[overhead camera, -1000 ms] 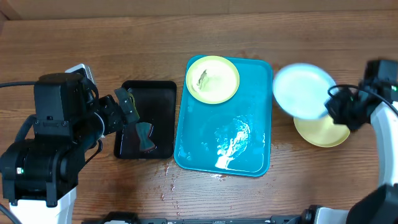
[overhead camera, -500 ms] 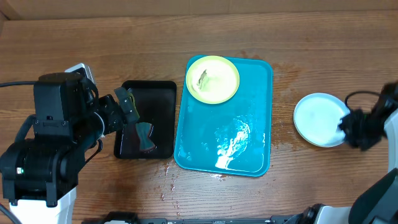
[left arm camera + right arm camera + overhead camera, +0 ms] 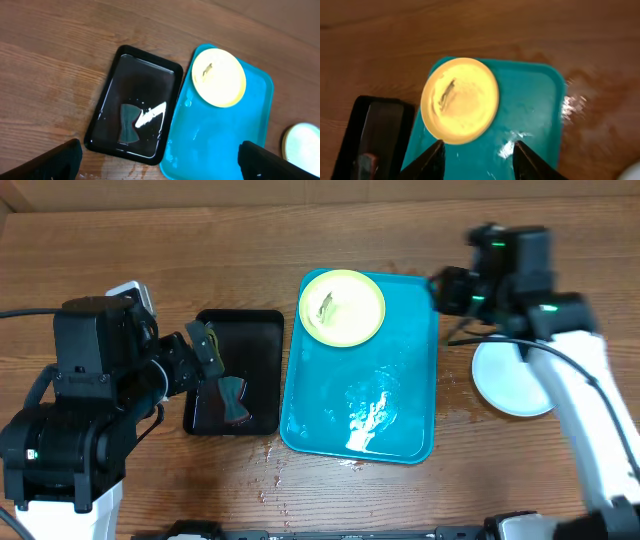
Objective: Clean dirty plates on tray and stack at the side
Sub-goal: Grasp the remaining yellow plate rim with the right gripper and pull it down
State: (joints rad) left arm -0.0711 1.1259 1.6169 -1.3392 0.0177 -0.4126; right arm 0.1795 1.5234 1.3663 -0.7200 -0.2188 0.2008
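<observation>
A pale yellow-green plate (image 3: 341, 307) with a dark smear lies at the far end of the turquoise tray (image 3: 410, 360). It also shows in the left wrist view (image 3: 218, 77) and the right wrist view (image 3: 460, 100). A light blue plate (image 3: 512, 380) lies on the table right of the tray, on top of another plate that is mostly hidden. My right gripper (image 3: 440, 292) is open and empty above the tray's far right corner (image 3: 477, 161). My left gripper (image 3: 205, 348) is open and empty above the black tray (image 3: 160, 165).
A black tray (image 3: 240, 330) holding water and a dark wet cloth piece (image 3: 233, 398) stands left of the turquoise tray. Water drops lie on the wood near the turquoise tray's front edge. The stacked plates show at the right edge of the left wrist view (image 3: 302, 142).
My right gripper set the light blue plate down on the yellow plate at the right, let go, and swung up and left to the tray's far right corner. The left arm has not moved.
</observation>
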